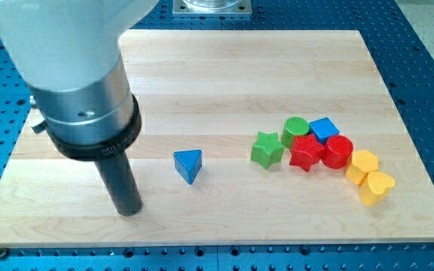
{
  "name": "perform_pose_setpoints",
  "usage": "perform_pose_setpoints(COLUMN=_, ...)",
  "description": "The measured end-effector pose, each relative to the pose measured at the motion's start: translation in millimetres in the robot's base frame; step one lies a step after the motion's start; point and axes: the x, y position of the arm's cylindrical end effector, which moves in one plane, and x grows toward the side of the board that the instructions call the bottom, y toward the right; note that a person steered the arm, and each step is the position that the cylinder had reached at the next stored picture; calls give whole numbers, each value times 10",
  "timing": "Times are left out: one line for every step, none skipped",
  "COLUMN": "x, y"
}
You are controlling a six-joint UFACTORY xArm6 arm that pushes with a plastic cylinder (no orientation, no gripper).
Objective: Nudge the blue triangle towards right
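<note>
My tip (pixel 130 211) rests on the tabletop (pixel 202 68) near its bottom edge, left of the blue triangle (pixel 188 165) and apart from it; there is no claw to open or close. Judged from this, the approach is in hand. Next the tip should rise level with the triangle, then push rightward. Bare wood lies before the green star (pixel 267 148) and its cluster.

Board (pixel 224 83): pale wood, smooth, visible grain. Blue triangle (pixel 188 165), right of my tip (pixel 130 211): matt smooth plastic. Rod: matt black; collar brushed metal.
</note>
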Motion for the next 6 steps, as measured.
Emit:
perform_pose_setpoints(x=-369, y=348)
perform_pose_setpoints(x=-955, y=419)
perform_pose_setpoints(x=-1389, y=325)
perform_pose_setpoints(x=-1461, y=127)
perform_pose_setpoints(x=-1208, y=397)
perform_pose_setpoints(x=-1031, y=988)
